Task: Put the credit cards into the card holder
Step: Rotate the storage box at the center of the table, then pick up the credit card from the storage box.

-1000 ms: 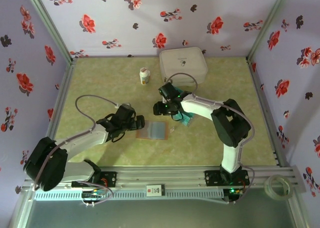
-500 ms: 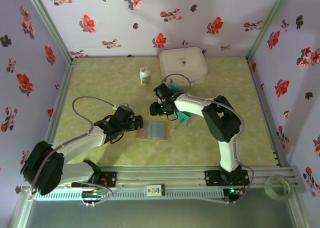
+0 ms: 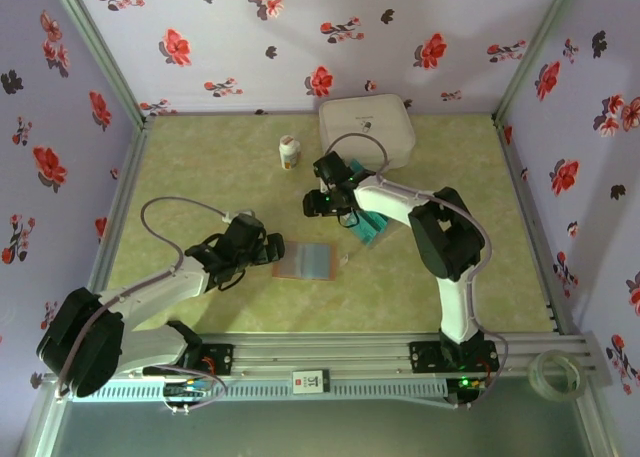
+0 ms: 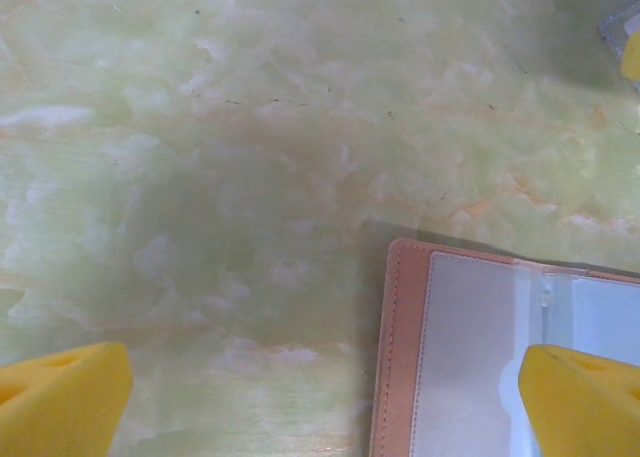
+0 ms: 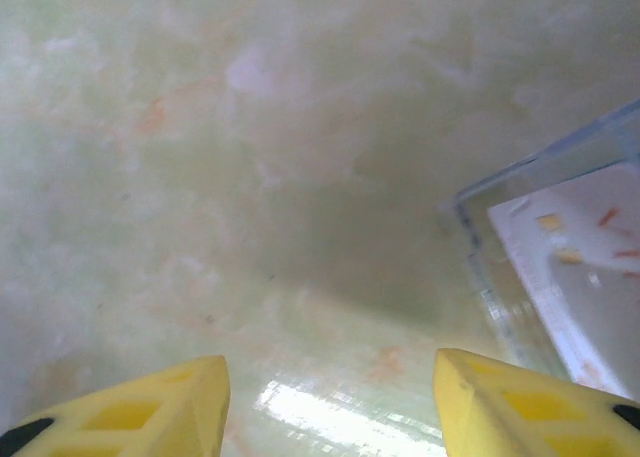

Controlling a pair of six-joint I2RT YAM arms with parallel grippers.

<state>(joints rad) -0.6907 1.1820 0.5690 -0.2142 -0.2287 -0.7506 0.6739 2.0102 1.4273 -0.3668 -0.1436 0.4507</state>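
The card holder (image 3: 306, 260) lies open and flat on the table, brown-rimmed with pale blue-grey pockets. In the left wrist view its brown left edge (image 4: 400, 357) sits between my wide-open fingers. My left gripper (image 3: 272, 249) (image 4: 325, 382) is open and empty, its right fingertip (image 4: 585, 397) over the holder's pocket. A teal stack of credit cards (image 3: 368, 228) lies right of the holder, partly under the right forearm. My right gripper (image 3: 322, 207) (image 5: 330, 377) hovers over bare table behind the holder, open with nothing between its fingers.
A big white rounded case (image 3: 366, 129) stands at the back, with a small white bottle (image 3: 289, 154) to its left. A small pale scrap (image 3: 345, 262) lies beside the holder. A clear-walled thing with a white face (image 5: 565, 277) lies at the right of the right wrist view.
The right gripper has moved back and slightly left, away from the holder and the teal cards. The left gripper has barely moved beside the holder's left edge. The holder has not moved.
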